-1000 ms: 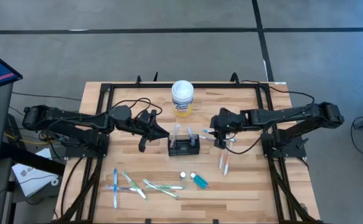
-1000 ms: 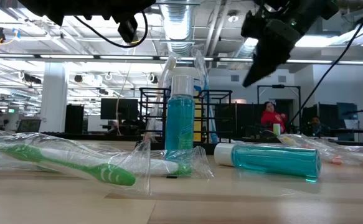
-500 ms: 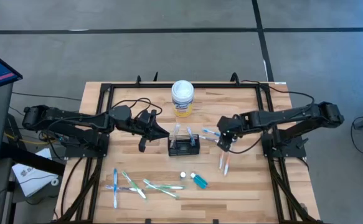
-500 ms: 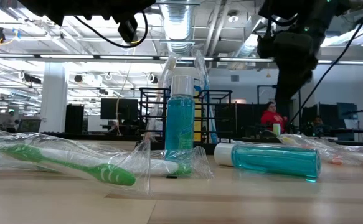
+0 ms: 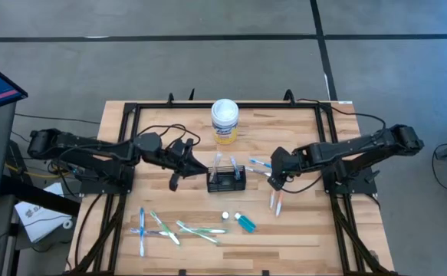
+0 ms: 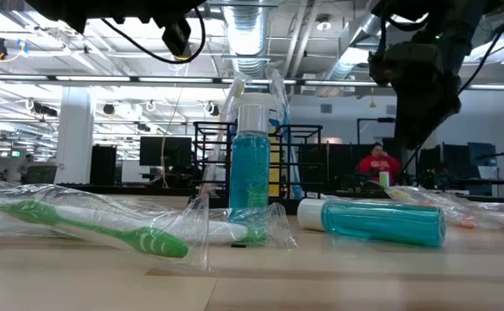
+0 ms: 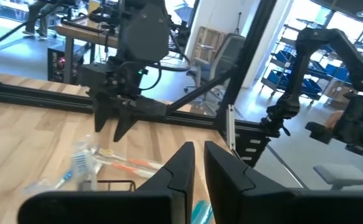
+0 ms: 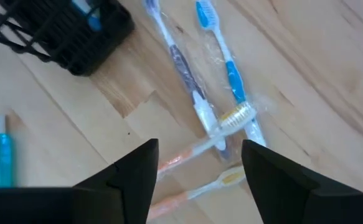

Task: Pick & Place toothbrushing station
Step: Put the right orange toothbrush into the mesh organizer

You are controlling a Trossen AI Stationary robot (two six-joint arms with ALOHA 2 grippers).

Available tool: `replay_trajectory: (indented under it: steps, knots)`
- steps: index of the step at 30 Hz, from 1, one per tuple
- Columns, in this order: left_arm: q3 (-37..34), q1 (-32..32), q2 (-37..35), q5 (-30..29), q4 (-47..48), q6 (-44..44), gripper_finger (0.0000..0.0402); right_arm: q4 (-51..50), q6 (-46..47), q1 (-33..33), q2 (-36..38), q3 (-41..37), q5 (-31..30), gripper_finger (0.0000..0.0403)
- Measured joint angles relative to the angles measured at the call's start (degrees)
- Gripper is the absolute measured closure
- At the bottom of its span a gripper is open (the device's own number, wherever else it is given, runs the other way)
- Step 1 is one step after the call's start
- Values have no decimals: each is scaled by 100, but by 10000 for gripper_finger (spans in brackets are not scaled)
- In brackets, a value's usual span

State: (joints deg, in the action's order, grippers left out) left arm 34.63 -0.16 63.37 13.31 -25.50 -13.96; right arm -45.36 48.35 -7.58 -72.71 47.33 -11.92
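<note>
Caddy: you'll find the toothbrushing station (image 5: 226, 179), the black wire-mesh caddy, at the centre of the high view, standing on the wooden table (image 5: 300, 238); a corner of it (image 8: 63, 31) fills the upper left of the right wrist view.
Right gripper: your right gripper (image 5: 272, 178) sits just right of centre in the high view, near the caddy but apart from it, above a bunch of wrapped toothbrushes (image 5: 275, 198). In its own wrist view its fingers (image 8: 131, 174) stand wide apart with nothing between them, over blue-handled and orange-handled brushes (image 8: 225, 121).
Left gripper: your left gripper (image 5: 179, 173) is left of centre in the high view, near the caddy's left side and not touching it. In its wrist view the two fingers (image 7: 180, 168) are nearly together, a narrow gap between them, holding nothing.
Canister: a white-lidded, yellow-labelled round canister (image 5: 225, 120) stands at upper centre, behind the caddy and apart from it.
Lower table: you have more wrapped brushes (image 5: 169, 228) at lower left of the high view, and two small teal bottles (image 5: 244, 222) below the caddy; in the low view one stands upright (image 6: 250, 155) and one lies on its side (image 6: 377, 223).
Background: a person in red (image 6: 378, 164) is visible far behind the table in the low view.
</note>
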Motion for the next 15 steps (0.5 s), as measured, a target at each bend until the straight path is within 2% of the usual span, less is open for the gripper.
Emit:
replay_trajectory:
  steps: [10,15]
  knots:
    - [0,-254,0,2,-47,14,371,595,806,-146,-4,-643,-14,193]
    - [0,-261,0,-1,-73,15,371,1148,887,-136,-14,-905,-38,195]
